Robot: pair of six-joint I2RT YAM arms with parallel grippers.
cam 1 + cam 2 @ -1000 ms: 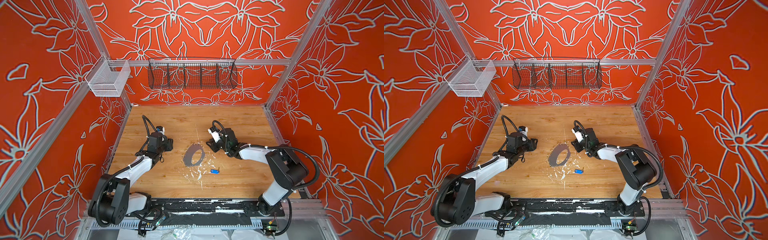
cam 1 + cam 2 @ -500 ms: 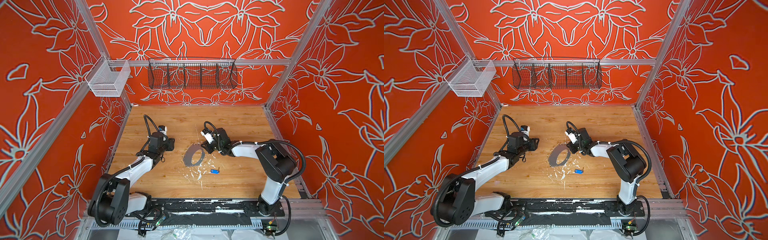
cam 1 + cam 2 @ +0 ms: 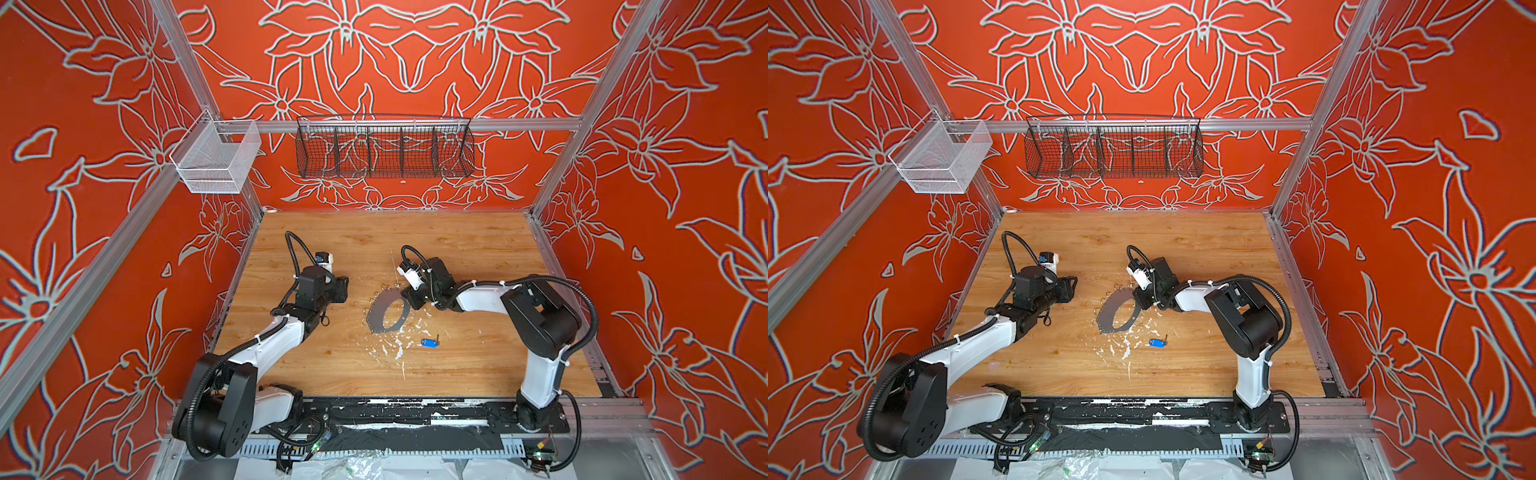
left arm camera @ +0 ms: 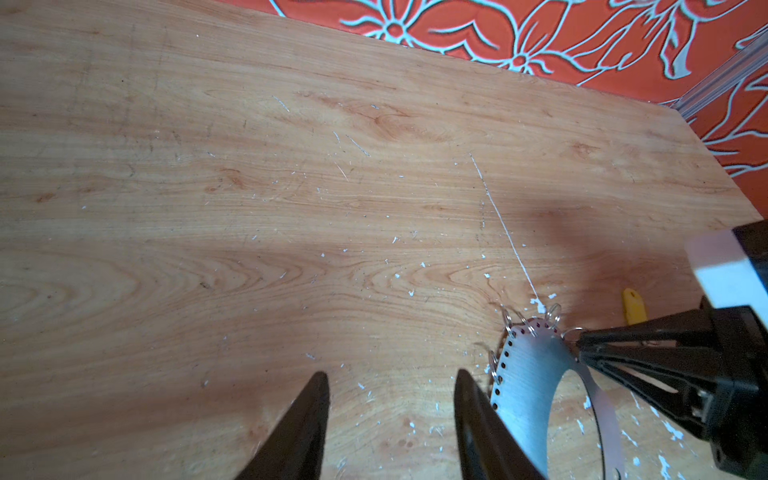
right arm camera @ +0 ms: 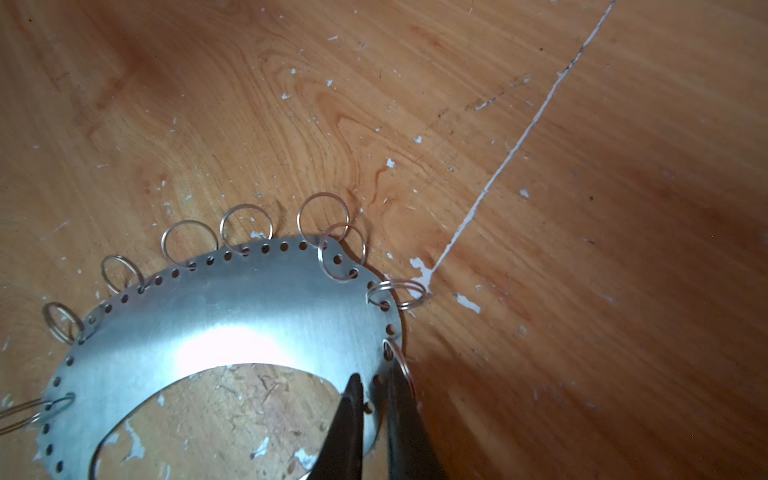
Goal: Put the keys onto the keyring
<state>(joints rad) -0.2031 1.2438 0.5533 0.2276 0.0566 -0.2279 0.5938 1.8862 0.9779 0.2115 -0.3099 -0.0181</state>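
Pinching the narrow band of the keyring (image 5: pixel 232 324), the right jaws stand nearly together in the right wrist view. One dark fingertip (image 5: pixel 354 388) sits at the edge of the big central hole and its partner at the outer edge, with metal showing in the slim gap between them. A wire loop (image 5: pixel 402 365) lies against the outer finger, and more loops line the drilled rim, two of them overlapping. Whether the gripped side is lifted off the wood I cannot tell.

The left jaws are well apart, with only bare wood between them. They are held low over the counter (image 3: pixel 457 374) near the opposite side of the keyring and apart from it in both top views.

Close beside the right jaws lies the yellow-tagged key (image 4: pixel 633 309), with only part of its tag showing. The blue-tagged key (image 3: pixel 428 342) lies flat on the counter, toward the front edge from the keyring and apart from it, among white flecks (image 3: pixel 399 353). It is on no loop.

The keyring is near the middle of the counter, with the left arm (image 3: pixel 282 336) and the right arm (image 3: pixel 478 293) reaching in from either side. A black wire basket (image 3: pixel 384 151) hangs on the back wall, and a white mesh basket (image 3: pixel 216 166) hangs on the left rail.
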